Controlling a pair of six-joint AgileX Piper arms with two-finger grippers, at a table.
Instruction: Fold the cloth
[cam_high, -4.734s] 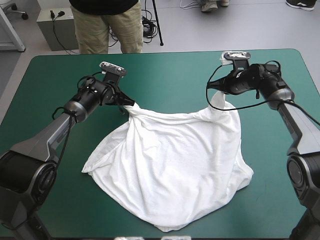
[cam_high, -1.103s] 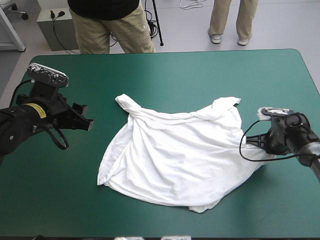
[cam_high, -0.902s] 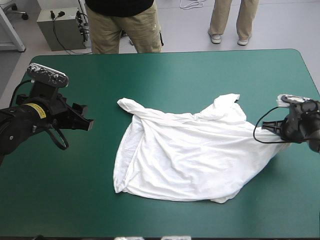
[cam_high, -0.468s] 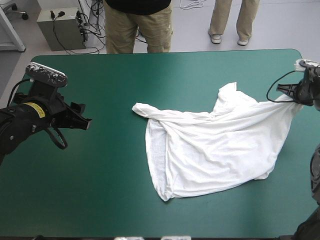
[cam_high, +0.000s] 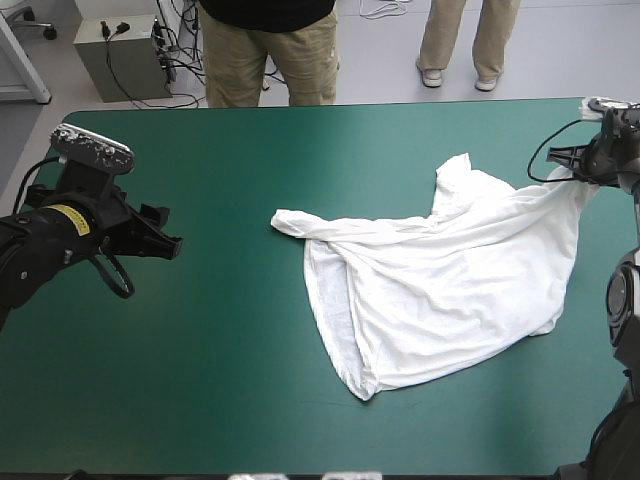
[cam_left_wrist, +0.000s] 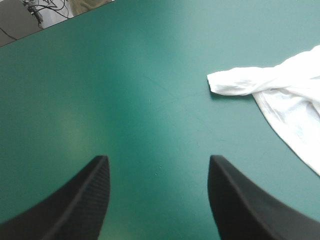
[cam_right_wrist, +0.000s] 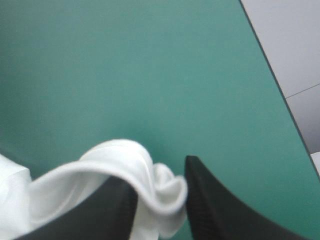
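T-shirt (cam_high: 440, 270): white, lying on the right half of the table (cam_high: 200, 400). It is spread loosely and creased all over, not flat. One twisted sleeve end points toward the table's middle. A second bunch of fabric sits toward the far edge, and one corner reaches toward the near edge. The part nearest the far right corner is off the surface and stretched taut up to the right gripper (cam_high: 583, 165).

Right gripper: near the far right corner, just inside the right edge, raised above the cover (cam_high: 330, 150). Its fingers are partly open and opening, with a rolled fold of the T-shirt between them. The wrist view shows white fabric bulging between the black fingers (cam_right_wrist: 210, 200), with cover and the table's edge ahead. Most of the arm is out of view past the right edge.

Left gripper (cam_high: 168, 238): over the left half, well apart from the T-shirt and pointing across the table toward it. Its fingers stand wide apart, with only cover showing between them. In its wrist view the twisted sleeve end lies ahead and off to one side. The forearm comes in from the left edge.
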